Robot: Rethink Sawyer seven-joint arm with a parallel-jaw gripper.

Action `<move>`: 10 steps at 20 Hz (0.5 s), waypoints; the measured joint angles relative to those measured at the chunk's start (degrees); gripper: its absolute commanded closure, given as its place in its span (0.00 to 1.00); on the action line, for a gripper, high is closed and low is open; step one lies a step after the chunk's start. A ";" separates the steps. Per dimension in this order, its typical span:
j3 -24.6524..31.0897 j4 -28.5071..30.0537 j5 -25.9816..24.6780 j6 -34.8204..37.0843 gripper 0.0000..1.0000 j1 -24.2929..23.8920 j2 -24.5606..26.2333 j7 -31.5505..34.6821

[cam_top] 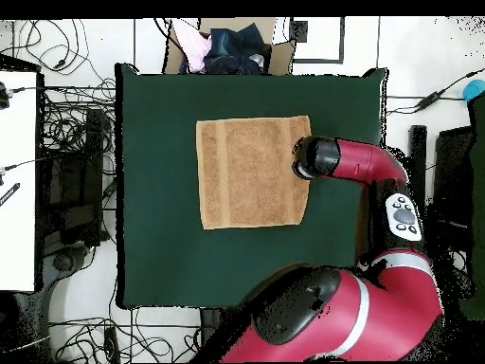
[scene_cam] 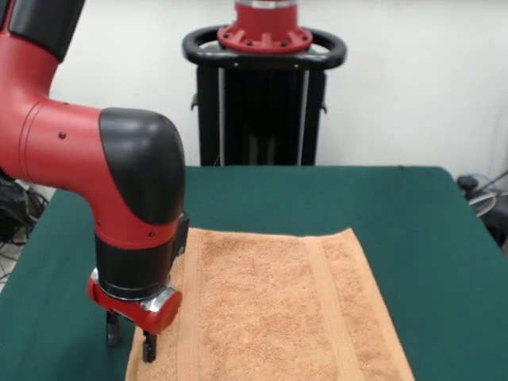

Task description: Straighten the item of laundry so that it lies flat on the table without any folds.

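Note:
The light orange-tan towel [scene_cam: 270, 309] lies spread flat on the dark green table [scene_cam: 429, 238], with its two woven bands running front to back. The overhead view shows the towel [cam_top: 251, 172] as a near square rectangle near the middle of the table [cam_top: 161, 114]. My gripper [scene_cam: 131, 340] hangs at the towel's left edge in the front view, fingers down and apart. One finger [scene_cam: 113, 329] is over bare table and the other finger [scene_cam: 148, 347] is at the towel's border. It holds nothing. In the overhead view the arm's black wrist [cam_top: 308, 157] hides the gripper.
The robot's black pedestal [scene_cam: 264, 95] stands at the table's far side. The overhead view shows a cardboard box of clothes [cam_top: 232, 47] beyond the table's top edge, cables on the floor all round, and a white desk [cam_top: 19, 190] at the left.

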 measured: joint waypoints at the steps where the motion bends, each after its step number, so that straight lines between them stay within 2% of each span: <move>1: 0.25 0.00 -0.06 0.02 0.00 -0.22 0.00 -1.11; 2: 0.64 -0.08 -0.01 -0.01 1.00 -0.36 0.03 -4.15; 6: 0.54 -0.60 -0.16 0.02 1.00 0.55 0.24 -4.83; 10: -2.79 -2.85 -0.55 0.67 1.00 3.57 1.07 -4.83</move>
